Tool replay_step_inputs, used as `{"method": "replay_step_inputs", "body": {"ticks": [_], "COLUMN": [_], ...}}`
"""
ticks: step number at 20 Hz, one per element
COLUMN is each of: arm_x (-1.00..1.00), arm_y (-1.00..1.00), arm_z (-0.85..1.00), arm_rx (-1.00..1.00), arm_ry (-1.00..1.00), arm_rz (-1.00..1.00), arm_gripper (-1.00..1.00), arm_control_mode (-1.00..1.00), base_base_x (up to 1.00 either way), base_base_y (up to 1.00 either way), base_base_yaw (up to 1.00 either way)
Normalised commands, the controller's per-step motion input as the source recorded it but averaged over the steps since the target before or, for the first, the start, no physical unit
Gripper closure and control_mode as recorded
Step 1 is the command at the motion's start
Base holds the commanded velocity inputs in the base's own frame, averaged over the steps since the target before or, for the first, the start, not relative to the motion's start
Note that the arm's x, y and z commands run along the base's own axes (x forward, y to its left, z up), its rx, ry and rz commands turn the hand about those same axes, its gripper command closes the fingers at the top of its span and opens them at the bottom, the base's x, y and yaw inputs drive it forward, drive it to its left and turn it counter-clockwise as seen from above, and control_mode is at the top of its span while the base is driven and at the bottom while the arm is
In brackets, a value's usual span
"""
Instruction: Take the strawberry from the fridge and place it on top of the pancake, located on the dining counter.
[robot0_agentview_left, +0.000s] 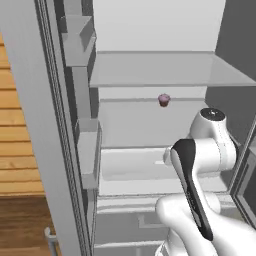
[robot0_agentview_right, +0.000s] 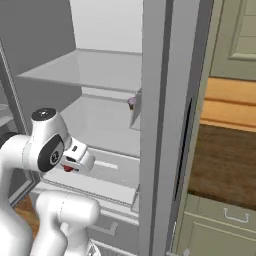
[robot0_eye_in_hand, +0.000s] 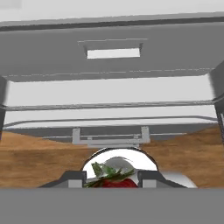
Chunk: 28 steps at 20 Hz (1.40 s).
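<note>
Where the hand view looks down along the gripper (robot0_eye_in_hand: 111, 178), the strawberry (robot0_eye_in_hand: 114, 181) sits pinched between the two dark finger tips, its red flesh and green leafy tip showing at six o'clock of that picture. The jaws stand narrow, closed on the berry. In the right base view the same berry (robot0_agentview_right: 68, 169) shows as a small red spot under the gripper (robot0_agentview_right: 70, 166), just in front of the lower white shelf of the fridge (robot0_agentview_right: 155, 125).

The arm is folded: its forearm rises from the base, bends at a round elbow, and the hand points downward and forward at the fridge's open front. The left base view shows the arm from behind, its bulk lying at about four o'clock of the fridge (robot0_agentview_left: 150, 70).

There is one strawberry and one cupcake (robot0_agentview_left: 164, 99), which stands upright on the middle shelf, up and to the left of the elbow in the left base view. In the right base view the cupcake (robot0_agentview_right: 132, 102) is half hidden behind the door edge. The hand view shows the wooden floor (robot0_eye_in_hand: 35, 162) below.
</note>
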Motion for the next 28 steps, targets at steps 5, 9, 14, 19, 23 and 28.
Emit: {"method": "replay_step_inputs", "body": {"ticks": [5, 9, 14, 19, 23, 28], "arm_x": [0.00, 0.00, 0.00, 0.00, 0.00, 0.00], "arm_y": [0.00, 0.00, 0.00, 0.00, 0.00, 0.00], "arm_z": [0.00, 0.00, 0.00, 0.00, 0.00, 0.00], "arm_rx": [0.00, 0.00, 0.00, 0.00, 0.00, 0.00], "arm_ry": [0.00, 0.00, 0.00, 0.00, 0.00, 0.00], "arm_rz": [0.00, 0.00, 0.00, 0.00, 0.00, 0.00], "arm_gripper": [1.00, 1.00, 1.00, 1.00, 1.00, 1.00], "arm_control_mode": [1.00, 1.00, 1.00, 1.00, 1.00, 1.00], "base_base_x": [-0.31, -0.58, -0.83, -0.47, -0.55, -0.92], "base_base_y": [0.03, 0.17, 0.14, 0.10, 0.06, 0.12], "base_base_yaw": [0.56, 0.61, 0.51, 0.62, 0.69, 0.63]}}
